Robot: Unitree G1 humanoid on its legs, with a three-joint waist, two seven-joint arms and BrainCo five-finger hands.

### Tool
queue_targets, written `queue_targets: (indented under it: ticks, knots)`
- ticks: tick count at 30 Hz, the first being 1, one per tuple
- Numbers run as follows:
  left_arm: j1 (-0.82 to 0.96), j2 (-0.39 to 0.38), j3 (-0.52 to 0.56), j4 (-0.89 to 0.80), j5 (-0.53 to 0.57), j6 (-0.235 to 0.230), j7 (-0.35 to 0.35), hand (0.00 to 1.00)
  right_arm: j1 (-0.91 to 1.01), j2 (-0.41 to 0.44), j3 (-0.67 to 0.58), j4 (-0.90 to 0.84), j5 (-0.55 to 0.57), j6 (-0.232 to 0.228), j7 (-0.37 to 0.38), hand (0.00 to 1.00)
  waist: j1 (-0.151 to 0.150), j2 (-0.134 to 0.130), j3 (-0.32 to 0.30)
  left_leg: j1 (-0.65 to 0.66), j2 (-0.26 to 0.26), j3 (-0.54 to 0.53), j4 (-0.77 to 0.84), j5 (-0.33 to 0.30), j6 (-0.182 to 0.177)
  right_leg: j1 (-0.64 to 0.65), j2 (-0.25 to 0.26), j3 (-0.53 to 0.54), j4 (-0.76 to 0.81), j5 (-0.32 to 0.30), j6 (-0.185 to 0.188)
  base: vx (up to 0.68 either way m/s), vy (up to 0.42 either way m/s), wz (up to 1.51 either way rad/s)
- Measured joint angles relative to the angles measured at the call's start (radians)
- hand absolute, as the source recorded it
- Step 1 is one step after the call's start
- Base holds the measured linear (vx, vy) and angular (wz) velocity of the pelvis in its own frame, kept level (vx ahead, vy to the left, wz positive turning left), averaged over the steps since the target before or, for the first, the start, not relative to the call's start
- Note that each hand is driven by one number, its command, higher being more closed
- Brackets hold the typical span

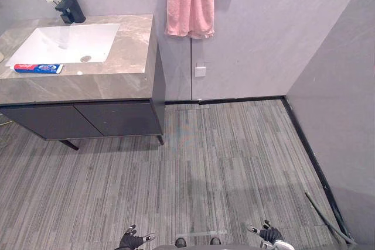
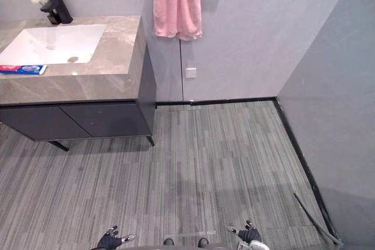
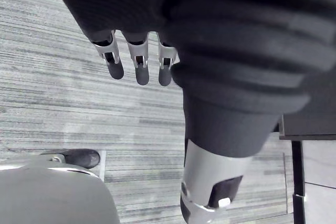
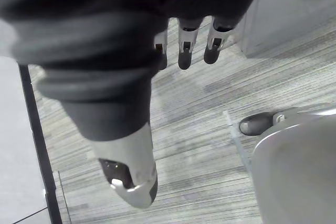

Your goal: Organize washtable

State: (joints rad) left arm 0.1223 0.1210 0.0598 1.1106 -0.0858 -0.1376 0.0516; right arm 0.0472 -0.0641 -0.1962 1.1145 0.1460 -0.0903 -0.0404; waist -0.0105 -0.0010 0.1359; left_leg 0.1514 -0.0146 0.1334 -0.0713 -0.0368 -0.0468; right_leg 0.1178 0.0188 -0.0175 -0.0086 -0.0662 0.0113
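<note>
Grey marble tabletop (image 1: 123, 57) carries a white sink (image 1: 64, 42), a black faucet (image 1: 69, 4) and a toothpaste tube (image 1: 38, 68) lying along the sink's front edge, its print too small to read. A pink towel (image 1: 190, 1) hangs on the wall beside the tabletop. The left hand (image 1: 132, 240) and right hand (image 1: 269, 235) hang low over the floor (image 1: 222, 162), well apart from the tabletop, with straight fingers and nothing in them.

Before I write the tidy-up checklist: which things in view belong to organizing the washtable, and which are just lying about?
Job: washtable; toothpaste tube lying along the front edge of the sink; black faucet.

Not the job: pink towel hanging on the wall; white wall plate; thin rod on the floor by the right wall.
</note>
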Motion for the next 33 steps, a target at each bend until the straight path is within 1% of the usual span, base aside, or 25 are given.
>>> queue_targets:
  ticks: [2,3,10,11,13,16,17,18,19,21,22,23,24,25,26,27,28,29,30,31,32,33]
  knots:
    - [-0.002,0.000,0.000,0.001,0.000,0.000,0.000,0.00,-0.006,0.011,0.000,0.000,0.000,0.000,0.000,0.00,0.001,-0.001,0.001,0.000,0.000,0.008,-0.003,0.000,0.000,0.000,0.000,0.005,-0.008,0.003,-0.004,-0.05,-0.032,-0.12]
    - [-0.004,0.000,0.000,0.004,0.000,0.000,0.000,0.00,-0.011,0.023,0.000,0.000,0.000,0.000,0.000,0.00,0.002,-0.001,0.002,0.000,0.000,0.012,-0.007,0.000,0.000,0.000,0.001,0.008,-0.016,0.008,-0.012,-0.05,-0.035,-0.12]
    - [-0.013,0.002,0.000,0.008,0.000,0.000,0.014,0.00,-0.019,0.022,0.002,0.000,0.000,0.000,0.000,0.00,0.005,-0.005,0.020,0.001,0.005,0.054,-0.021,-0.002,0.003,-0.012,0.009,0.036,-0.030,0.017,-0.017,-0.05,-0.045,-0.14]
    - [-0.014,0.001,0.000,0.008,0.000,0.000,0.015,0.00,-0.019,0.019,0.002,0.000,0.000,0.000,0.000,0.00,0.009,-0.003,0.020,-0.001,0.010,0.070,-0.021,-0.011,0.018,-0.019,0.016,0.050,-0.030,0.018,-0.018,-0.02,-0.041,-0.33]
    - [-0.016,0.003,0.000,0.008,0.000,0.000,0.015,0.00,-0.019,0.020,0.003,0.000,0.000,0.000,0.000,0.00,0.011,-0.006,0.022,-0.002,0.013,0.090,-0.021,-0.015,0.023,-0.023,0.020,0.065,-0.030,0.018,-0.018,0.01,-0.043,-0.30]
    - [-0.019,0.001,0.000,0.008,0.000,0.000,0.015,0.00,-0.021,0.017,0.002,-0.001,0.000,0.001,0.000,0.00,0.016,-0.004,0.020,-0.013,0.017,0.116,-0.021,-0.027,0.040,-0.048,0.025,0.086,-0.024,0.017,-0.017,0.02,-0.038,-0.29]
    - [-0.025,0.001,0.000,0.008,0.000,0.001,0.015,0.00,-0.022,0.016,0.001,-0.001,0.000,0.001,0.000,0.00,0.022,-0.002,0.022,-0.025,0.019,0.128,-0.017,-0.033,0.046,-0.073,0.028,0.098,0.003,0.008,-0.010,0.06,-0.023,-0.34]
    - [-0.028,0.001,0.000,0.007,-0.001,0.001,0.015,0.00,-0.024,0.016,0.001,-0.002,0.000,0.002,0.000,0.00,0.024,-0.002,0.025,-0.035,0.020,0.141,-0.004,-0.046,0.053,-0.109,0.030,0.103,0.059,-0.017,-0.007,0.09,-0.012,-0.34]
    - [-0.030,0.001,0.000,0.007,-0.001,0.001,0.015,0.00,-0.025,0.016,-0.001,-0.003,0.001,0.001,0.000,0.00,0.023,-0.002,0.029,-0.036,0.020,0.146,0.005,-0.051,0.052,-0.124,0.029,0.102,0.095,-0.031,0.001,0.10,0.013,-0.30]
    - [-0.034,-0.001,-0.002,0.007,-0.003,0.002,0.016,0.00,-0.032,0.016,-0.004,-0.010,0.000,0.001,0.000,0.00,0.021,0.004,0.042,-0.021,0.024,0.172,0.039,-0.083,0.057,-0.190,0.029,0.094,0.274,-0.088,0.055,0.10,0.027,-0.29]
    - [-0.037,-0.001,-0.003,0.007,-0.006,0.002,0.016,0.00,-0.035,0.017,-0.003,-0.022,0.001,0.000,0.000,0.00,0.020,0.006,0.053,-0.008,0.025,0.178,0.052,-0.097,0.058,-0.226,0.027,0.072,0.379,-0.105,0.072,0.09,0.038,-0.26]
    - [-0.041,0.002,-0.006,0.007,-0.008,0.002,0.016,0.00,-0.037,0.016,-0.004,-0.038,0.001,-0.001,0.000,0.00,0.016,0.004,0.066,0.018,0.023,0.184,0.052,-0.107,0.069,-0.284,0.012,0.015,0.527,-0.116,0.076,0.12,0.051,-0.14]
    - [-0.048,0.008,-0.009,0.007,-0.009,0.002,0.016,0.00,-0.040,0.017,-0.003,-0.047,0.002,-0.009,0.000,0.00,0.003,0.006,0.081,0.042,0.014,0.182,0.050,-0.122,0.082,-0.339,-0.034,-0.073,0.645,-0.155,0.059,0.11,0.054,-0.06]
    - [-0.050,0.011,-0.009,0.008,-0.010,0.003,0.016,0.00,-0.042,0.018,-0.002,-0.047,0.002,-0.012,0.001,0.00,0.001,-0.001,0.080,0.053,0.008,0.182,0.050,-0.135,0.085,-0.361,-0.061,-0.111,0.677,-0.173,0.056,0.15,0.075,-0.06]
    - [-0.051,0.014,-0.009,0.008,-0.011,0.003,0.016,0.00,-0.045,0.017,0.001,-0.048,0.005,-0.015,0.002,0.00,0.000,-0.007,0.081,0.074,0.005,0.185,0.050,-0.150,0.079,-0.391,-0.097,-0.162,0.693,-0.183,0.052,0.24,0.089,-0.10]
    - [-0.054,0.014,-0.009,0.008,-0.011,0.003,0.016,0.00,-0.050,0.017,0.000,-0.049,0.012,-0.017,0.002,0.00,-0.004,-0.006,0.082,0.090,0.011,0.187,0.050,-0.164,0.071,-0.421,-0.110,-0.201,0.668,-0.182,0.051,0.26,0.071,-0.09]
    - [-0.057,0.014,-0.009,0.008,-0.011,0.003,0.016,0.00,-0.053,0.016,0.001,-0.050,0.012,-0.017,0.003,0.00,-0.007,-0.005,0.082,0.096,0.016,0.188,0.050,-0.168,0.066,-0.435,-0.110,-0.213,0.642,-0.180,0.049,0.25,0.031,-0.01]
    - [-0.064,0.011,-0.009,0.007,-0.011,0.003,0.016,0.00,-0.060,0.017,0.001,-0.051,0.012,-0.017,0.003,0.00,-0.013,-0.003,0.083,0.100,0.029,0.188,0.050,-0.176,0.054,-0.456,-0.107,-0.227,0.586,-0.172,0.042,0.32,-0.042,0.15]
    - [-0.078,0.004,-0.009,0.007,-0.012,0.003,0.015,0.00,-0.070,0.017,0.001,-0.060,0.012,-0.018,0.003,0.00,-0.031,0.006,0.088,0.108,0.055,0.178,0.050,-0.187,0.036,-0.472,-0.081,-0.229,0.457,-0.121,0.035,0.35,-0.068,0.24]
    - [-0.077,-0.001,-0.009,0.008,-0.012,0.003,0.015,0.00,-0.069,0.017,0.002,-0.065,0.012,-0.019,0.003,0.00,-0.037,0.007,0.088,0.113,0.061,0.172,0.051,-0.193,0.026,-0.472,-0.064,-0.226,0.400,-0.086,0.033,0.39,-0.092,0.30]
    - [-0.083,-0.010,-0.009,0.007,-0.012,0.003,0.014,0.00,-0.066,0.018,0.002,-0.066,0.012,-0.019,0.003,0.00,-0.037,0.006,0.088,0.128,0.066,0.165,0.052,-0.206,0.004,-0.462,-0.050,-0.207,0.326,-0.026,0.014,0.53,-0.172,0.32]
    - [-0.089,-0.030,-0.007,0.007,-0.012,0.003,0.014,0.00,-0.064,0.012,-0.005,-0.069,0.013,-0.019,0.003,0.00,-0.038,0.014,0.091,0.158,0.089,0.147,0.067,-0.225,-0.026,-0.443,-0.045,-0.213,0.341,0.063,-0.039,0.53,-0.194,0.28]
